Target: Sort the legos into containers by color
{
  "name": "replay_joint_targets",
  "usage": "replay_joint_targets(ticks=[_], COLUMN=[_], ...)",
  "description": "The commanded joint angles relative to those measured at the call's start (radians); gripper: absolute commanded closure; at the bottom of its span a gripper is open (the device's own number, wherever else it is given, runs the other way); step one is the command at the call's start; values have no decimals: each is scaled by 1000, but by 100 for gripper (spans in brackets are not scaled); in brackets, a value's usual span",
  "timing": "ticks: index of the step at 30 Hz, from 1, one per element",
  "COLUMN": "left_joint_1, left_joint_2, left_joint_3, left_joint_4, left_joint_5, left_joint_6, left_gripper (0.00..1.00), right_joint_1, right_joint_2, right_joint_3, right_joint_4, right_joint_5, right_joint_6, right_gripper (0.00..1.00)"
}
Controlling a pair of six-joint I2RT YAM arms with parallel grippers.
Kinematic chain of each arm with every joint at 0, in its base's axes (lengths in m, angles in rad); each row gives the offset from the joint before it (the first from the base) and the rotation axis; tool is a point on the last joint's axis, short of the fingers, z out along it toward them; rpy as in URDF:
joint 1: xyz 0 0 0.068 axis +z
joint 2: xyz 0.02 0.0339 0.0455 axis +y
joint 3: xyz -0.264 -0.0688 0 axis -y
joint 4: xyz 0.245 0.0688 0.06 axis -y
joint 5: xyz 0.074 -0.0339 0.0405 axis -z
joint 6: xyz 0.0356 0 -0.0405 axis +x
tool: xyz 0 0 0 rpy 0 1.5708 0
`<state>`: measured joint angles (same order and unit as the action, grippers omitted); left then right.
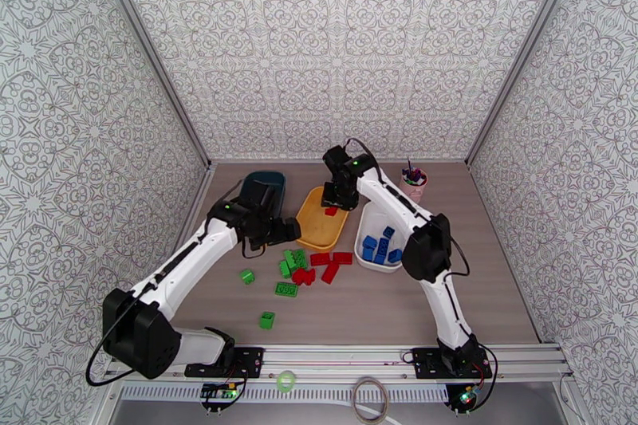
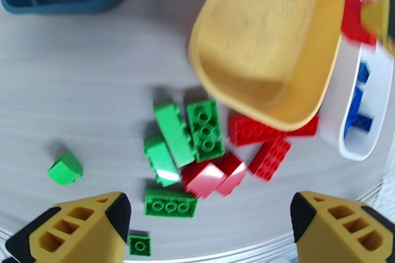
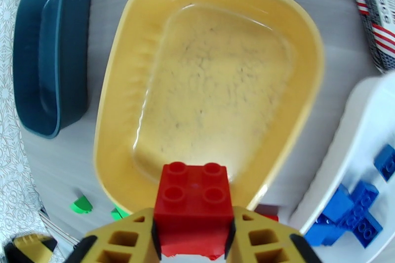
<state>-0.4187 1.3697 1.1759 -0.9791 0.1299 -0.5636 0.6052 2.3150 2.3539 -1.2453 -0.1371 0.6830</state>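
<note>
Red brick sits pinched in your right gripper over the yellow tray, so release next; your left gripper hangs wide open, apparently empty, above the pile.

This is looking like a robotics lab cell, not a home — patterned panels are walling in a wood-grain surface on three sides, with metal frame posts running up the corners. A left arm and a right arm are standing bolted to an aluminium rail at the near edge — loose cables are coiling below it.
</note>
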Motion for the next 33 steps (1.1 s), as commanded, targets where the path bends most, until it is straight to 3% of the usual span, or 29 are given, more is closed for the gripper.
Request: replay_joint_targets(ticks=[1, 8, 14, 25, 33], left_joint_1=[-39, -87, -142, -270, -378], left_joint_2=[-25, -25, 16, 133, 252], left_joint_3=[-32, -55, -42, -48, 45], left_joint_4=[-56, -51, -38, 21, 55], left_joint_5=[-32, -12, 5, 0, -33], left_joint_6=[45, 74, 125, 233, 250], left_gripper=[10, 13, 18, 36, 33], right_joint_1=[-16, -22, -22, -22, -22], right_joint_2=[25, 4, -116, -502, -745], right_joint_3=[81, 66, -80, -623, -956], right_joint_4=[-59, -69, -49, 89, 129], right_joint_5=[-50, -40, 11, 67, 113], right_joint_6=[-32, -43, -31, 68, 162], right_gripper=[53, 47, 48, 59, 60])
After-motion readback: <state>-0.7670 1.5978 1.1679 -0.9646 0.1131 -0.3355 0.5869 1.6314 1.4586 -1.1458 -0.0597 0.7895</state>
